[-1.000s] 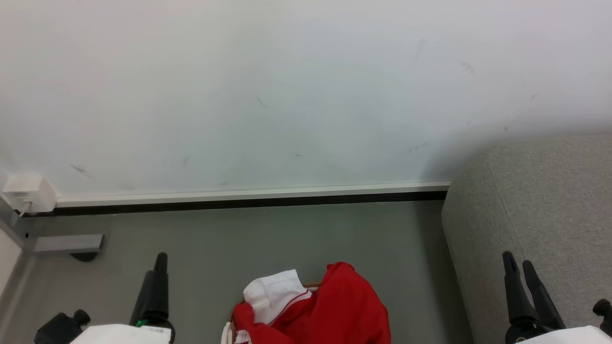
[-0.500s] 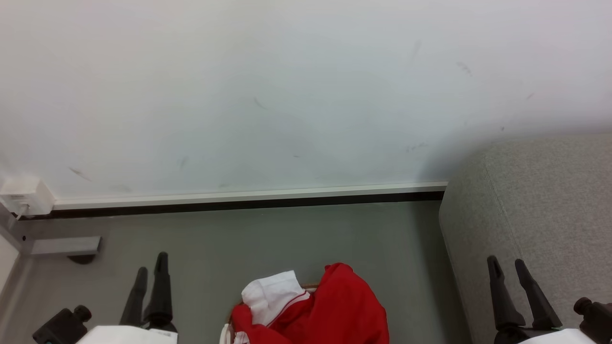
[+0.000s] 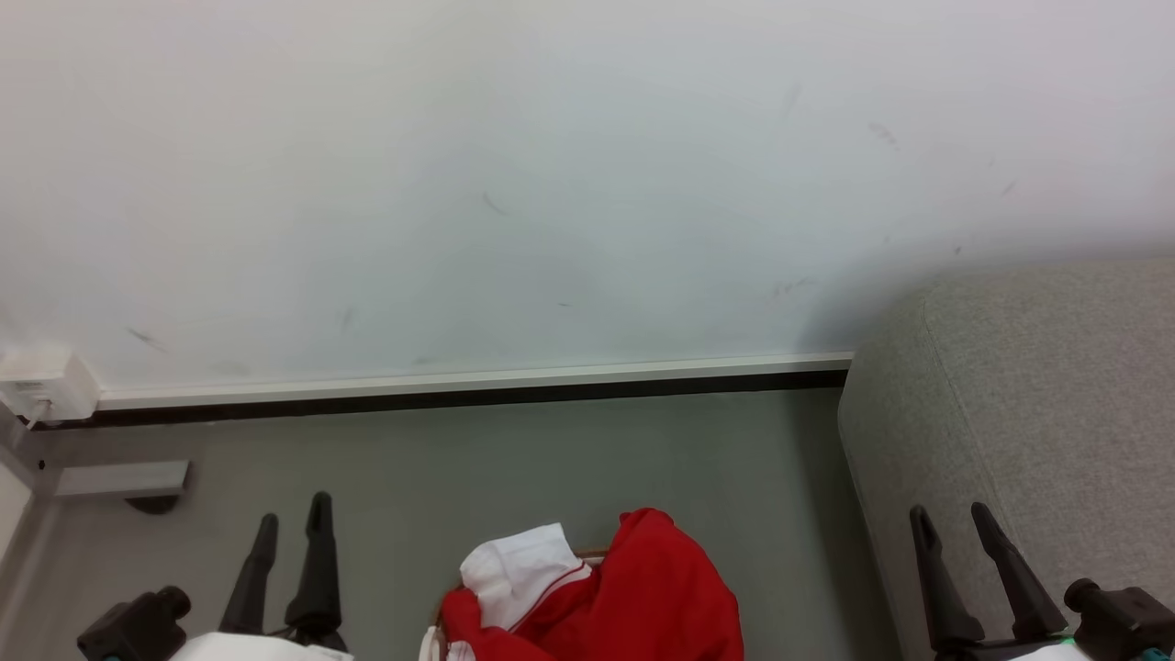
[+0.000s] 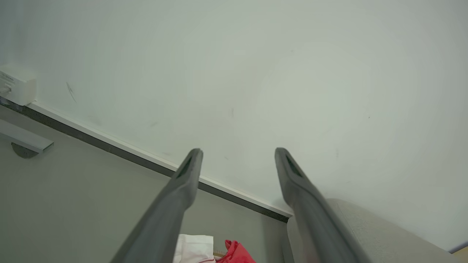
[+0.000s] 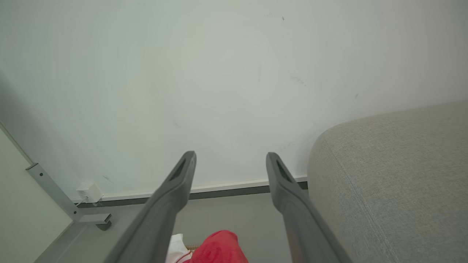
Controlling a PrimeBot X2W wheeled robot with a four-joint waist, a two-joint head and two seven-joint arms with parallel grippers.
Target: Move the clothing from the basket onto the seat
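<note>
fig. head view, bottom centre: the clothing (image 3: 643, 597), red with a white panel, is heaped in the basket (image 3: 428, 644), of which a sliver of rim is seen at the lower edge. right side of the frame: the grey seat (image 3: 1028, 404) is placed beside the wall (image 3: 551, 184), apart from the basket. lower left: the left gripper (image 3: 294, 512) is shown with fingers parted and nothing held. lower right: the right gripper (image 3: 950, 510) is likewise spread and empty, seen against the seat's rounded corner.
</note>
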